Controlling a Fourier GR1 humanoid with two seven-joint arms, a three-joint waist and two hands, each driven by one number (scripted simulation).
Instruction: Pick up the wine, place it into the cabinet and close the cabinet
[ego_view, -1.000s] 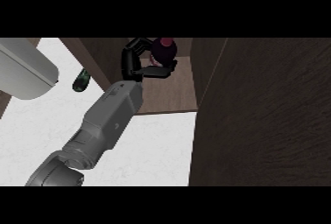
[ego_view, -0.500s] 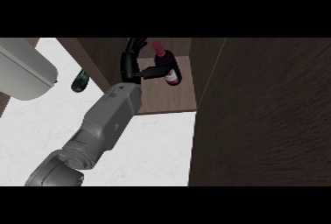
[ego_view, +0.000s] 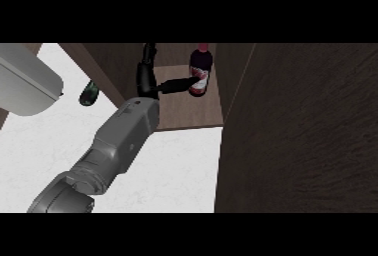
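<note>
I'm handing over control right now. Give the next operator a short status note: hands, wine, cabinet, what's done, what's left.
Left robot hand: inside the open dark wooden cabinet, fingers straight and open, one fingertip at the label of the dark red wine bottle; whether it touches is unclear.
Right robot hand: not in view.
Wine bottle: on the cabinet shelf, apparently upright, no fingers curled round it.
Cabinet door: dark wood, open, filling the view's right.
Done: the wine is in the cabinet and let go.
Left: pull the left arm out, then close the door.

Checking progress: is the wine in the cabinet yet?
In: the wine stands on the cabinet shelf, left hand open beside it.
</note>
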